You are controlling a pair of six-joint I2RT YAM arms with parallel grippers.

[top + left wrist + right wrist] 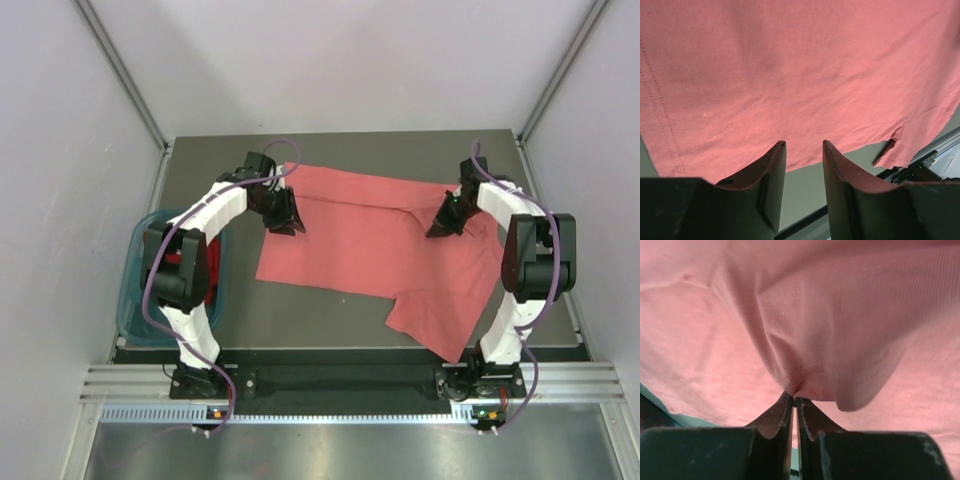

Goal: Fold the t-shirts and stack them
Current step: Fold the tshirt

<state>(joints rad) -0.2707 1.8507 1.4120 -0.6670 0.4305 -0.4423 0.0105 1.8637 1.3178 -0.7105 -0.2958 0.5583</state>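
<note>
Our right tool (794, 399) is clamped on a hemmed pinch of the salmon-pink t-shirt (350, 240), which lies spread on the tabletop (300, 310). Our left tool (804, 145) has its jaws apart and empty, with the shirt's edge just beyond its tips. We should open the right tool to let go of the folded-in sleeve, and keep the left one still.

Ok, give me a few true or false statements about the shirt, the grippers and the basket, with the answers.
1. The right gripper is shut on the pink t-shirt. True.
2. The left gripper is clamped on cloth. False: its jaws stand apart with nothing between them.
3. The teal basket stands on the robot's left side. True.
4. The pink t-shirt is folded into a small square. False: it lies spread across the table.
</note>
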